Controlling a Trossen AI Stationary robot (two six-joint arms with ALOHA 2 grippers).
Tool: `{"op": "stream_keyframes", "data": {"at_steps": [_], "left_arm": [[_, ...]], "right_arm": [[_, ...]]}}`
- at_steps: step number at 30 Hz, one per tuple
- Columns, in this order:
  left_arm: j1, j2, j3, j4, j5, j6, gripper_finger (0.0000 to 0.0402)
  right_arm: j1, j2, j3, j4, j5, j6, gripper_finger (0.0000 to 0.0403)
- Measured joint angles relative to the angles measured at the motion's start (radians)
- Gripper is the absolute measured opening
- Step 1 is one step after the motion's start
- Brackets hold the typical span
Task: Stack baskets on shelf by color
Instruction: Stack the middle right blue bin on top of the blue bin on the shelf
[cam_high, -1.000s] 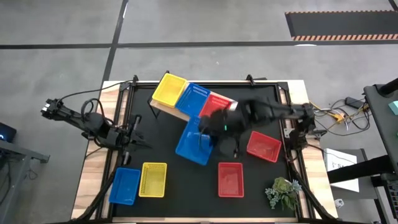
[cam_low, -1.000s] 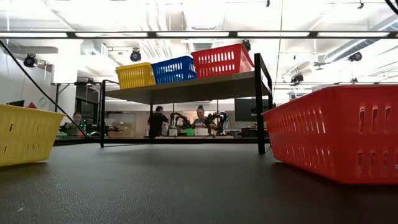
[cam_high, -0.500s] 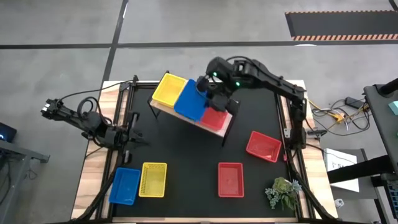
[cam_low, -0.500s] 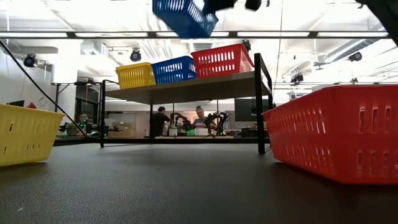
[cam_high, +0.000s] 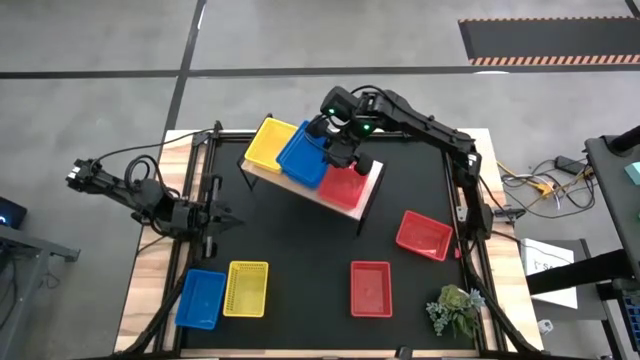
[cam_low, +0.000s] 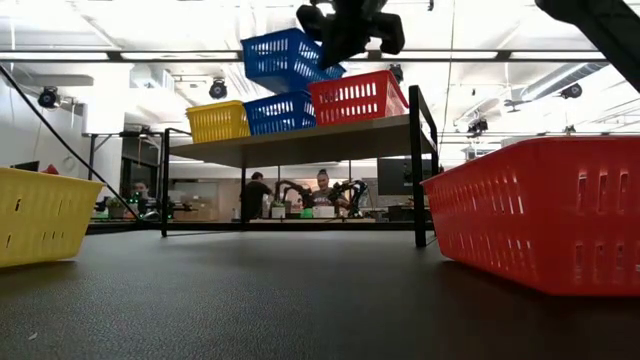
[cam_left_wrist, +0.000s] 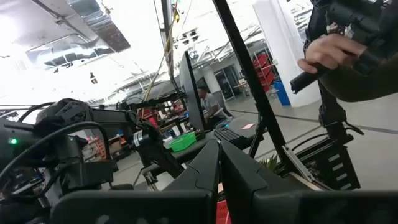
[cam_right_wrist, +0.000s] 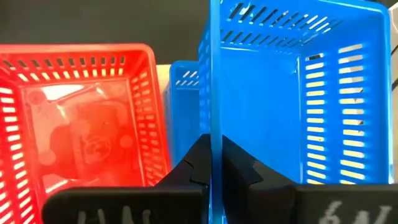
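the right gripper (cam_high: 335, 140) is extended over the shelf (cam_high: 366, 196), clenched on the long wall of a blue basket (cam_low: 285, 58) held tilted above the blue basket (cam_low: 280, 112) on the shelf's middle. a yellow basket (cam_high: 271, 143) and a red basket (cam_high: 345, 186) flank it. the left gripper (cam_high: 222, 216) waits low over the counter (cam_high: 300, 250), fingers pressed together. on the counter lie another blue basket (cam_high: 201, 298), a yellow one (cam_high: 247, 288) and two red baskets (cam_high: 371, 288). the carried basket hides most of the one beneath.
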Motion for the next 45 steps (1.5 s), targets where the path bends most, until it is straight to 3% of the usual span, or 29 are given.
{"op": "stream_keyframes", "data": {"at_steps": [45], "left_arm": [[0.0,-0.005,-0.001,-0.001,0.0,0.026,0.0]], "right_arm": [[-0.027,0.002,-0.128,0.035,0.0,-0.034,0.0009]]}}
